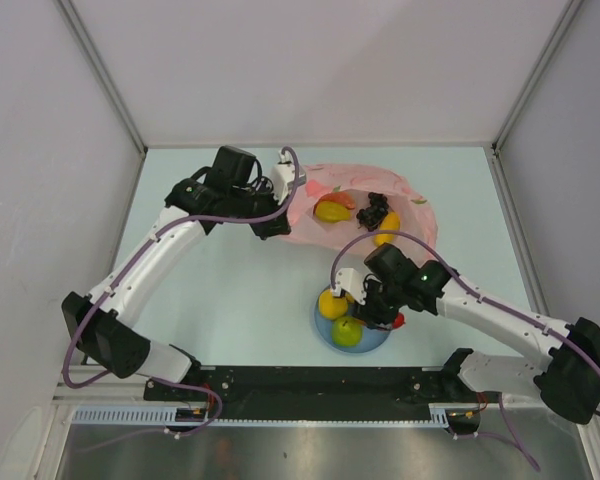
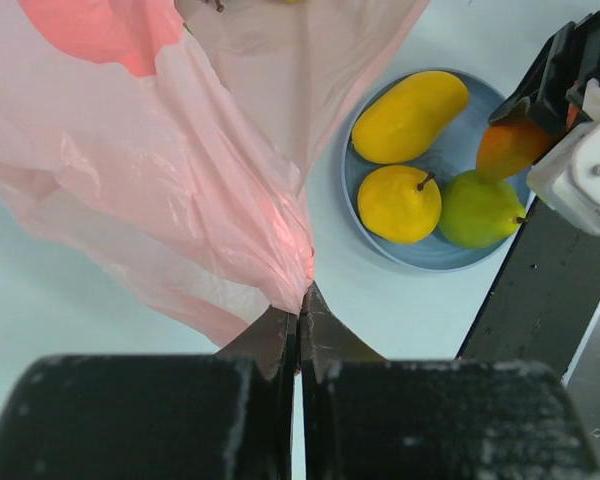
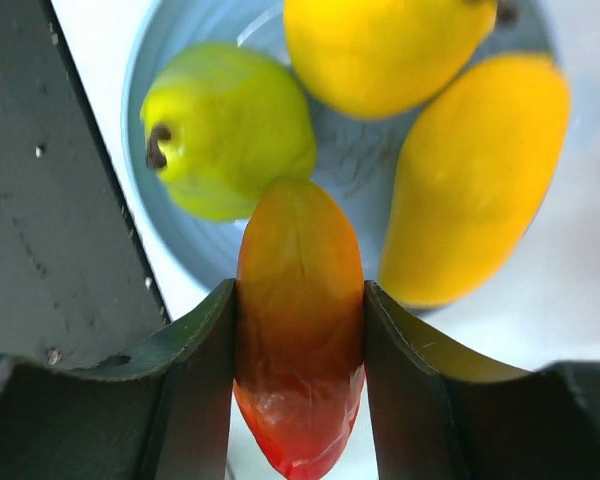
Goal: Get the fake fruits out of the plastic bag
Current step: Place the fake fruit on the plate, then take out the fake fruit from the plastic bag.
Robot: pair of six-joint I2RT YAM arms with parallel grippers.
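Closest in, low and centre in the overhead view, the blue plate (image 1: 378, 342) sits on the counter (image 1: 230, 290), and the right pincer (image 3: 300, 295) is right over it. Its two dark fingers are clamped on the sides of an orange-red fruit (image 3: 300, 350), red at the lower end. The fruit sits across the plate's rim, and whether it touches the plate cannot be told.

Three fruits already lie on the plate: a green fruit (image 3: 230, 125) with a brown stem, a round yellow fruit (image 3: 385, 45) and a long yellow fruit (image 3: 475, 170). All three are packed close together.

Further back, upper centre of the overhead view, the left pincer (image 2: 302, 300) has its fingers pressed tight together. They are pinching a gathered fold of the plastic bag (image 2: 180, 180), and the pink film fans out from that pinch toward the upper left of the wrist frame.

Beyond the pinch the bag lies spread on the counter, well apart from the plate. Inside it are a yellow piece (image 1: 330, 212) touching an orange-red fruit, with a dark grape bunch (image 1: 377, 211) just to their right. An orange-yellow fruit (image 1: 385, 233) lies at the bag's edge nearest the plate.
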